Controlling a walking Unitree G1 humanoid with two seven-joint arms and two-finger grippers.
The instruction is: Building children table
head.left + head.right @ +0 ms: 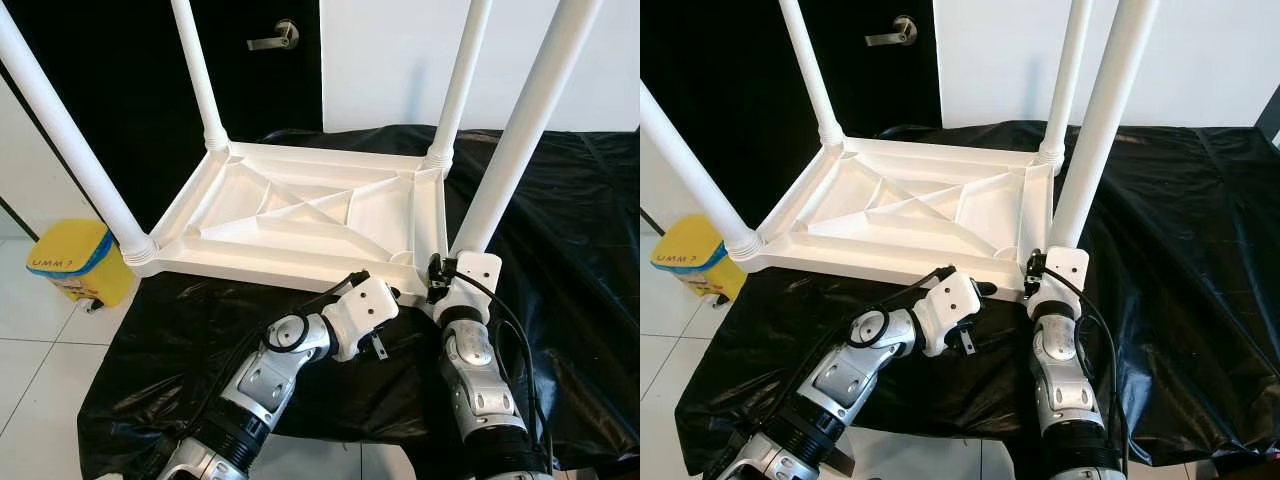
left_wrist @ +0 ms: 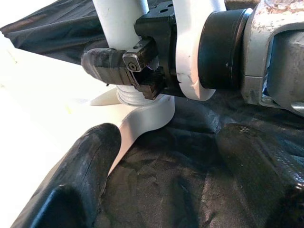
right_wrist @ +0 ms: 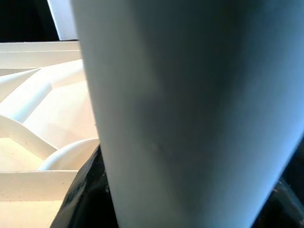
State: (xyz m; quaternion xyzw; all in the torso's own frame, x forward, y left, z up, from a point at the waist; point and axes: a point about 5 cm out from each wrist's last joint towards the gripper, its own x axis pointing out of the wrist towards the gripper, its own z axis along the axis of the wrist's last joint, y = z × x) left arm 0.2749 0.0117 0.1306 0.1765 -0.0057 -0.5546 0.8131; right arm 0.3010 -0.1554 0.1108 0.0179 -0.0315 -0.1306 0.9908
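my main worry is the near right leg: in the left wrist view its thread looks not fully seated in the corner socket, so if i twist with the leg leaning it could cross-thread or pop out. a hard sideways push could also slide the whole upturned tabletop on the black plastic sheet, which looks slick and wrinkled, toward the edge at the lower left of the frame.

the child's table lies upside down in the middle of the head views, ribbed underside up, on the sheet-covered bench. all four white legs stand in its corners, running out of the top of the frame.

my right gripper is at the base of that near right leg, lower right of centre in the head view. its fingers are pinching the leg just above the threaded collar, and the right wrist view has the white tube pressed close between them.

my left gripper sits just beside the same corner, at the lower middle of the frame. its fingers are spread wide and hold nothing, one close against the tabletop's rim, the other over the sheet.

a yellow bin stands on the floor at the far left.
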